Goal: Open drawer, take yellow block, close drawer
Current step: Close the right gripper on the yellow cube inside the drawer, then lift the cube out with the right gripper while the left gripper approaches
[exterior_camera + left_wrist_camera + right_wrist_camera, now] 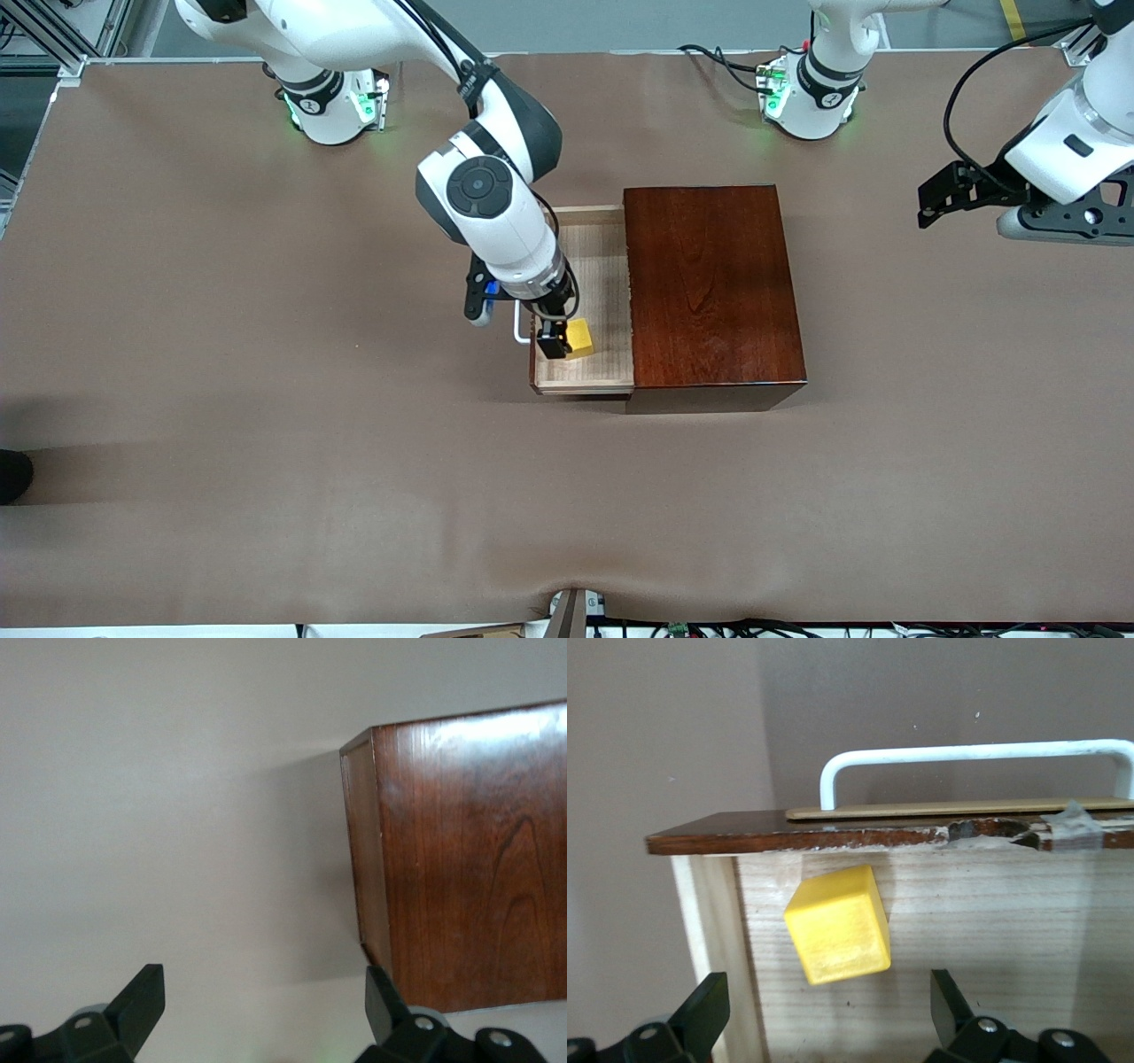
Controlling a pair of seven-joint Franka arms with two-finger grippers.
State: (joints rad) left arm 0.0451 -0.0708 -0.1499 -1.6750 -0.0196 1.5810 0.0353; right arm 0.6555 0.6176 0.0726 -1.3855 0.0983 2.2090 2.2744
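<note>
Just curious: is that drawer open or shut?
Open: the drawer is pulled out of the box, its pale inside and the yellow block showing.

left end effector (pixel 266 1014): fingers apart, empty | over table (pixel 177 815) | beside wooden box (pixel 461 859)

The drawer (pixel 585 301) stands pulled out of its dark reddish-brown wooden box (pixel 709 283), sticking out at nine o'clock toward the right arm's end of the desk. Its pale wood floor is bare to see, and a white U-shaped handle (pixel 974 766) sits on its front. The yellow block (pixel 580 338), a small plain cube, lies inside at about seven o'clock, close against the drawer's front wall.
</note>
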